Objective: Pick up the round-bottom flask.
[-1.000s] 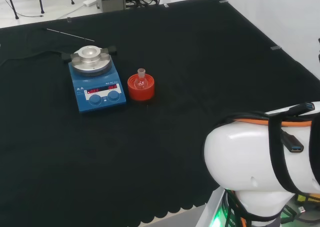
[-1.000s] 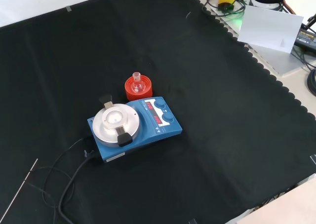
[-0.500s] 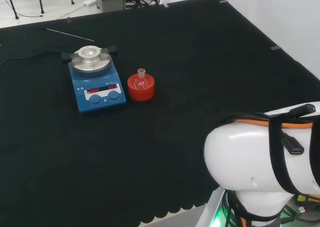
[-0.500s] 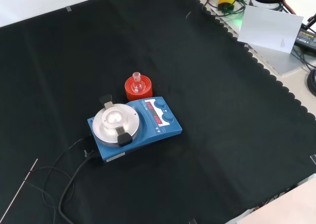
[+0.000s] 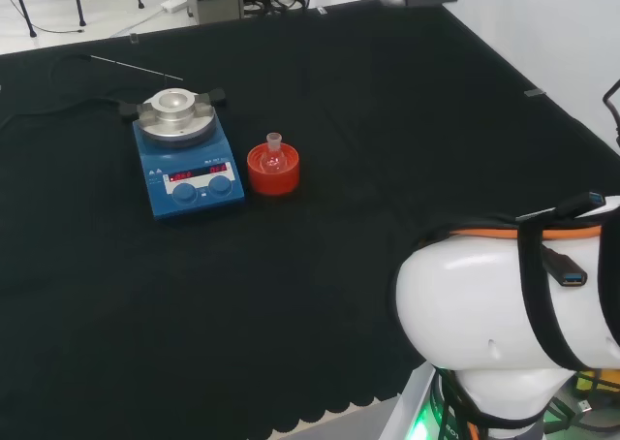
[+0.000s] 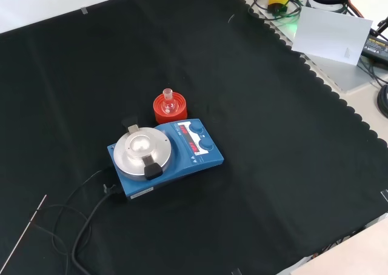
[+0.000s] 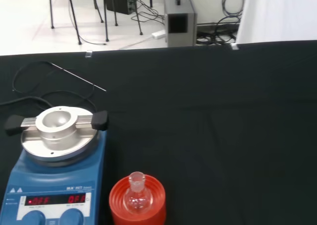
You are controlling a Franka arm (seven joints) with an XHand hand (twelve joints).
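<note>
No wording can be read anywhere. The blue stirrer plate (image 7: 52,185) has two red lit displays on its front panel, beside the red stand (image 7: 137,205).

arm link (image 5: 504,333): glossy white, rounded | black strap, orange band | black cable with blue-tipped plug

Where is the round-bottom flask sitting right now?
In the head view the round-bottom flask sits upright in a red ribbed stand, just right of the blue stirrer plate, left of the cloth's centre.
</note>
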